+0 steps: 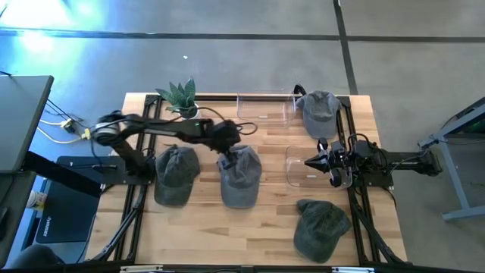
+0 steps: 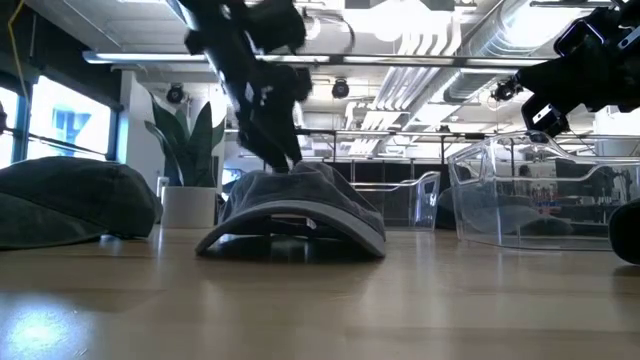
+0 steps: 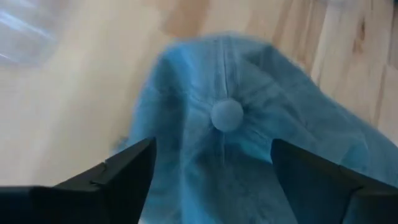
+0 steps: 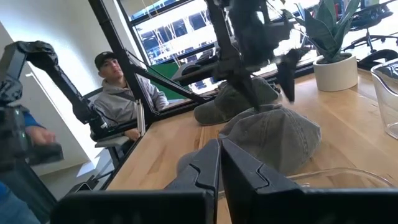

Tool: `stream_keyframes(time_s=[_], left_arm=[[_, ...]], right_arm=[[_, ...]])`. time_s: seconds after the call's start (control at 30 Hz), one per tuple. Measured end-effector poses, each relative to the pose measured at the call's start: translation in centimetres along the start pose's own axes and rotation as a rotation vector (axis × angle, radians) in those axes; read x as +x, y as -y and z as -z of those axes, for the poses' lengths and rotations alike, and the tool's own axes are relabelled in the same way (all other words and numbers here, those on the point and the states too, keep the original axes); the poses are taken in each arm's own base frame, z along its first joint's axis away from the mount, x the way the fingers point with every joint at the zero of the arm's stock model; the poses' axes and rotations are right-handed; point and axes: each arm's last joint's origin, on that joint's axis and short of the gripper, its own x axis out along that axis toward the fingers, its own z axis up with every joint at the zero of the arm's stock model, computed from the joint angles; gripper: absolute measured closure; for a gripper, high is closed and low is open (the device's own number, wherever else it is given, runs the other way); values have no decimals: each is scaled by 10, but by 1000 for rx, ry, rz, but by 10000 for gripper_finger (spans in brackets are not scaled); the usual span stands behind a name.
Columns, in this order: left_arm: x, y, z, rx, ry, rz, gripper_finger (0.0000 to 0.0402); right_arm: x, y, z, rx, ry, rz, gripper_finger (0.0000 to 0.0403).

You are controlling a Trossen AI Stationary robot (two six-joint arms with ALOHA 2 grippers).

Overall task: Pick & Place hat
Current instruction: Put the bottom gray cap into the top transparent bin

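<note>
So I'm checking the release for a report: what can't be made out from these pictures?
- Whether the open left gripper touches the middle hat: the high view hides it under the arm, the low view blurs it.
- Contents of the clear bin: glare in the low view.
- The far-left hat: cut off by the low view's edge.

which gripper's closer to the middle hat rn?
Left. The left gripper sits open right over the middle hat, at its crown. The right gripper is shut, off to the side above a clear bin.
</note>
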Motion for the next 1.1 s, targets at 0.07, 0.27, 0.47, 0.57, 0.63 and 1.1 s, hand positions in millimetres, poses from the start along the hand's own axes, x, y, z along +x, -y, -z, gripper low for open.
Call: stream_keyframes(time_s=[0.07, 0.27, 0.47, 0.57, 0.63, 1.1], left_arm=[[14, -4, -3, -18, -43, 44, 84], [39, -11, -2, -61, -100, 108, 111], [37, 4, -3, -40, -135, 444, 203], [34, 15, -2, -49, -177, 573, 263], [29, 24, -7, -50, -193, 668, 307], [-50, 91, -78, 138, -92, 1048, 396]], right_arm=[[0, 0, 0, 0, 0, 0, 391], [0, 0, 0, 0, -1, 0, 391], [0, 0, 0, 0, 0, 0, 391], [0, 0, 0, 0, -1, 0, 391], [0, 0, 0, 0, 0, 0, 391], [0, 3, -3, -13, 69, 122, 391]])
